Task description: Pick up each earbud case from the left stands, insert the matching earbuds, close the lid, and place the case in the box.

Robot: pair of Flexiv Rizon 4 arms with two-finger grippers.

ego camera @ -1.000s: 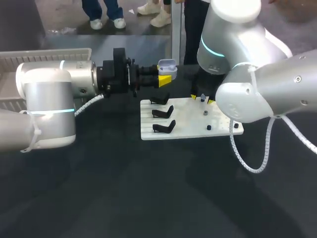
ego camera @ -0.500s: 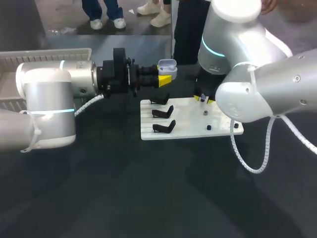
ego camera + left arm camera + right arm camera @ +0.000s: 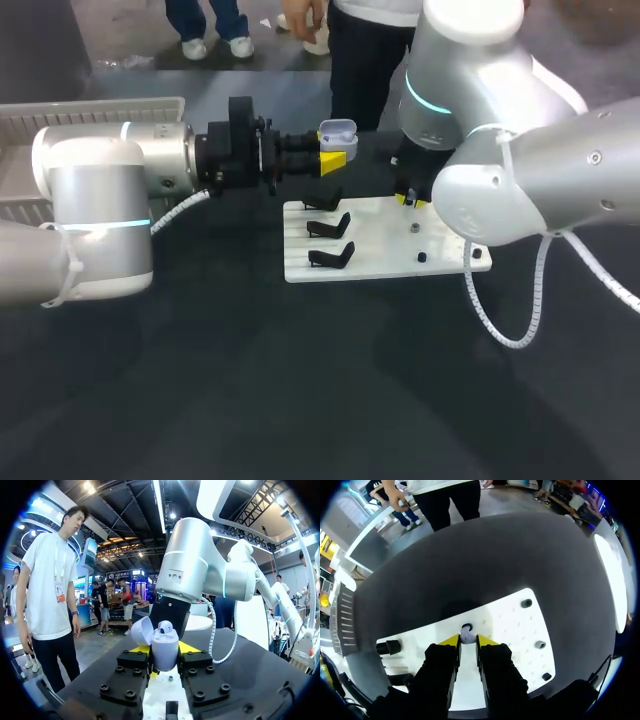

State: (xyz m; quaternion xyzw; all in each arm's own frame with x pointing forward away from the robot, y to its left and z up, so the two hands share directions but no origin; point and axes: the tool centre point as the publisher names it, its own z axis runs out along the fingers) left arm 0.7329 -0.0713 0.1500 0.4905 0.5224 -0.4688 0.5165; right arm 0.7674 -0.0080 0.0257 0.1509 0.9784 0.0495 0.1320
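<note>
My left gripper (image 3: pixel 333 160) is held above the table behind the white board (image 3: pixel 380 240), shut on a pale lavender earbud case (image 3: pixel 337 131). In the left wrist view the case (image 3: pixel 164 647) stands upright between the yellow tips of the left gripper (image 3: pixel 164 652), lid open, with one earbud (image 3: pixel 165 627) seated inside. My right gripper (image 3: pixel 408 198) is down at the board's far edge. In the right wrist view its yellow tips (image 3: pixel 467 641) press on both sides of a small pale earbud (image 3: pixel 467 636) sitting on its peg.
Three black stands (image 3: pixel 330 226) line the left of the board, all without cases. Small dark pegs (image 3: pixel 413 228) dot its right side, also seen ahead of my right gripper (image 3: pixel 526 603). A pale slatted box (image 3: pixel 90 112) sits at the far left.
The right gripper's fingers have closed in on the earbud on the board. The left arm and the case it holds have not moved.
</note>
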